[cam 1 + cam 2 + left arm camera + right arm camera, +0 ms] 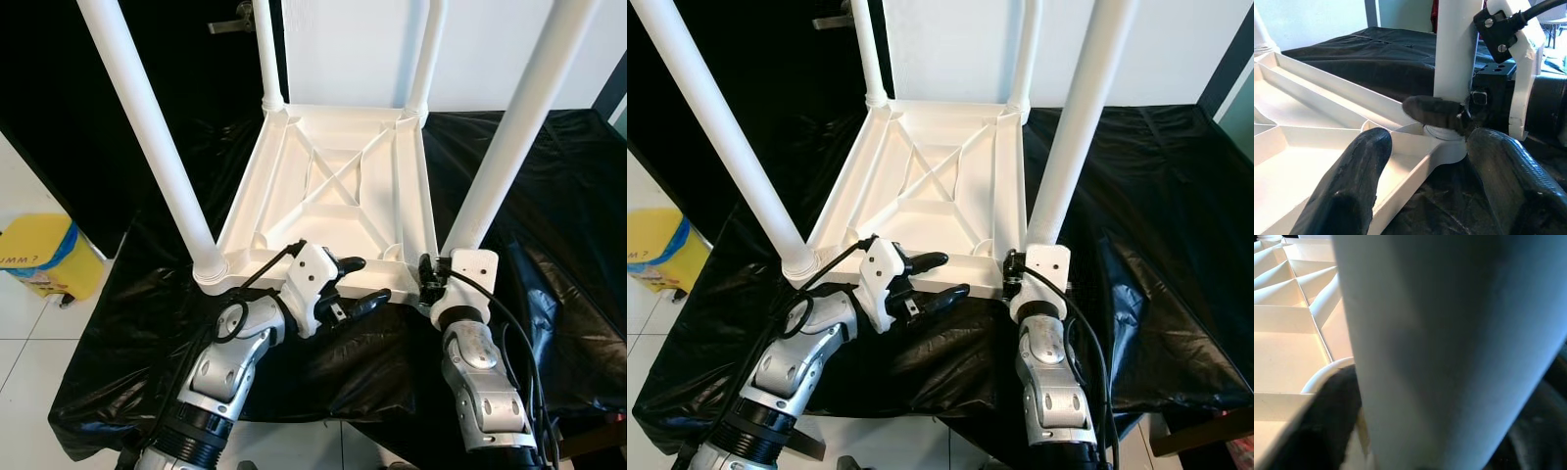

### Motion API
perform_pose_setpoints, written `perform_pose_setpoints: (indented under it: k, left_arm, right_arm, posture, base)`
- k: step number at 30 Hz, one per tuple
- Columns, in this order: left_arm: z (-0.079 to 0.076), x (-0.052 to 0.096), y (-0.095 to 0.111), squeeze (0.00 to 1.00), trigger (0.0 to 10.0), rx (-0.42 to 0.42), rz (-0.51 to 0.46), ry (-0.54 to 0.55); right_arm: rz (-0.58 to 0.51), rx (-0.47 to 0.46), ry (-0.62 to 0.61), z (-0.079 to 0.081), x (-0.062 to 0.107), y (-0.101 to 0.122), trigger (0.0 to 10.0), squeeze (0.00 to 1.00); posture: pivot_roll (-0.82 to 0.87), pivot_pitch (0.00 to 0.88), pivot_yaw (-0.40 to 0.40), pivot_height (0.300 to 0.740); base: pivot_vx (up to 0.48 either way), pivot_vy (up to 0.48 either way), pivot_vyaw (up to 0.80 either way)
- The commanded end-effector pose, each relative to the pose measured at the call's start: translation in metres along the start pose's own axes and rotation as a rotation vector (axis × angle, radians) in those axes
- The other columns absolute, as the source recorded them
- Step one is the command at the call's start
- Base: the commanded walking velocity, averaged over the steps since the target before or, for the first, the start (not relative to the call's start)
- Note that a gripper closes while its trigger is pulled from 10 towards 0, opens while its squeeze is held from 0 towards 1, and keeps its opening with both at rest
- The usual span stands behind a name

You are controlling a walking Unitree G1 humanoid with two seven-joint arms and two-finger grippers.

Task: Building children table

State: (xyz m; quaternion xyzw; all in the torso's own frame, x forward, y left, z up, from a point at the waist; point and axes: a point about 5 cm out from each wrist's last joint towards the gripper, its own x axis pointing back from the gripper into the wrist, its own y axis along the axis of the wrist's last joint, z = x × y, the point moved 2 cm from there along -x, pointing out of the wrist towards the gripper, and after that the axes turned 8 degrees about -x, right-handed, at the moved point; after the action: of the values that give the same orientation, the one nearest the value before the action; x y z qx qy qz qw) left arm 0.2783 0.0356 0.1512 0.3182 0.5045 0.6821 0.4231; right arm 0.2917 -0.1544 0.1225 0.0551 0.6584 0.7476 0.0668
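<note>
the white plastic children's table (338,186) lies upside down on a counter (549,245) draped in black sheeting, ribbed underside up with an x-shaped brace in the middle. four white legs stand up from its corners: near-left leg (147,127), near-right leg (519,127), far-left leg (266,59), far-right leg (425,54).

left tool (355,284) — at the near edge of the tabletop, between the two near legs. its black fingers (1347,191) are spread apart; in the left wrist view one finger sits over the ribbed inside of the frame, the other outside over the black sheeting, the rim between them. nothing is clamped.

right tool (429,277) — at the base of the near-right leg, just above its socket at the table's corner. the left wrist view shows one black finger (1437,113) wrapped across the front of the leg; the right wrist view shows the leg pressed close between the fingers. reads as closed on the leg.

a yellow bin (44,257) stands on the white tile floor (29,362) to the left of the counter.
</note>
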Motion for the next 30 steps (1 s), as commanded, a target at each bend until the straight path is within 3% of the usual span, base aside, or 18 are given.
perform_pose_setpoints:
  k: [1, 9, 12, 13, 14, 15, 16, 23, 25, 30]
  left_arm:
    - [0.001, 0.001, 0.000, 0.00, 10.0, -0.003, 0.012, 0.042]
    - [0.002, 0.001, 0.000, 0.00, 10.0, -0.007, 0.012, 0.041]
    - [0.003, 0.002, 0.000, 0.00, 10.0, -0.012, 0.015, 0.037]
    - [0.003, 0.002, 0.000, 0.00, 10.0, -0.012, 0.015, 0.037]
    - [0.003, 0.002, 0.000, 0.00, 10.0, -0.012, 0.014, 0.035]
    - [0.003, 0.002, 0.000, 0.00, 10.0, -0.012, 0.014, 0.035]
    - [0.003, 0.002, 0.000, 0.00, 10.0, -0.013, 0.015, 0.032]
    - [0.004, 0.001, 0.001, 0.00, 10.0, -0.014, 0.015, 0.026]
    - [0.005, 0.001, 0.002, 0.00, 10.0, -0.015, 0.014, 0.020]
    - [0.006, 0.000, 0.003, 0.00, 10.0, -0.016, 0.012, 0.015]
  right_arm:
    - [0.005, 0.000, 0.020, 0.001, -0.001, 0.000, 10.0, 1.00]
    - [-0.021, -0.002, 0.151, -0.005, 0.002, 0.006, 10.0, 1.00]
    - [-0.005, -0.036, 0.325, -0.010, 0.009, 0.009, 10.0, 1.00]
    - [-0.005, -0.036, 0.325, -0.010, 0.009, 0.009, 10.0, 1.00]
    - [-0.002, -0.034, 0.365, -0.011, 0.010, 0.011, 10.0, 0.27]
    - [-0.002, -0.034, 0.365, -0.011, 0.010, 0.011, 10.0, 0.27]
    - [0.006, -0.032, 0.414, -0.014, 0.011, 0.012, 10.0, 0.00]
    - [0.023, -0.002, 0.543, -0.020, 0.012, 0.016, 10.0, 0.00]
    - [0.078, 0.061, 0.716, -0.026, 0.010, 0.017, 10.0, 0.00]
    - [0.136, 0.132, 0.848, -0.024, 0.000, 0.012, 10.0, 0.00]
  posture:
    - [-0.11, 0.034, 0.001, 0.740]
    - [-0.11, 0.028, 0.009, 0.740]
    - [-0.11, 0.028, 0.018, 0.740]
    - [-0.11, 0.028, 0.018, 0.740]
    - [-0.12, 0.028, 0.024, 0.740]
    - [-0.12, 0.028, 0.024, 0.740]
    - [-0.12, 0.029, 0.025, 0.740]
    - [-0.12, 0.033, 0.032, 0.740]
    - [-0.13, 0.033, 0.047, 0.740]
    - [-0.13, 0.032, 0.055, 0.740]
  base:
    - [0.000, 0.000, 0.00]
    - [0.000, 0.000, 0.00]
    - [0.000, 0.000, 0.00]
    - [0.000, 0.000, 0.00]
    - [0.000, 0.000, 0.00]
    - [0.000, 0.000, 0.00]
    - [0.000, 0.000, 0.00]
    - [0.000, 0.000, 0.00]
    - [0.000, 0.000, 0.00]
    - [0.000, 0.000, 0.00]
